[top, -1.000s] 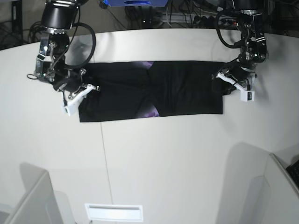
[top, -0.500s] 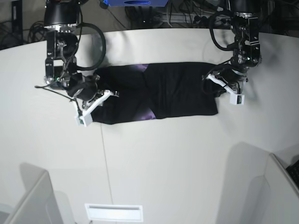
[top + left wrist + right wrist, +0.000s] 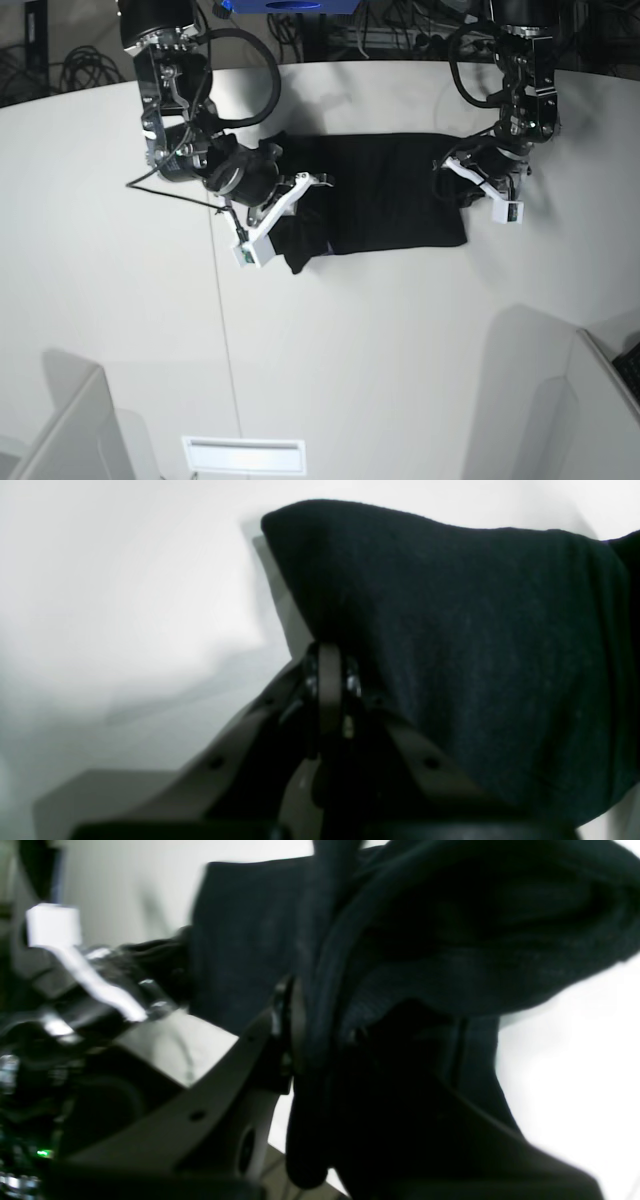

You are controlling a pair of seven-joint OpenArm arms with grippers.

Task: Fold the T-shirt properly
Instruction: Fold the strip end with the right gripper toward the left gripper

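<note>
The black T-shirt (image 3: 390, 195) lies across the far half of the white table (image 3: 350, 340), its left end raised and bunched. My right gripper (image 3: 288, 208), on the base view's left, is shut on that raised end. In the right wrist view the fingers (image 3: 292, 1025) pinch thick folds of dark cloth (image 3: 450, 940). My left gripper (image 3: 460, 178), on the base view's right, is shut on the shirt's right edge, low over the table. In the left wrist view its fingertips (image 3: 327, 680) clamp the rim of the black cloth (image 3: 475, 655). A bit of purple print shows at the near edge.
A thin seam (image 3: 225, 350) runs down the table in front of the shirt. A white slotted plate (image 3: 243, 455) sits at the front edge. Grey partitions stand at lower left (image 3: 70, 430) and lower right (image 3: 560, 400). Cables and a blue box (image 3: 290, 6) crowd the back.
My right gripper has carried the shirt's left end up and to the right, over the rest, so the shirt looks much shorter. The left gripper shifted slightly inward, then held still.
</note>
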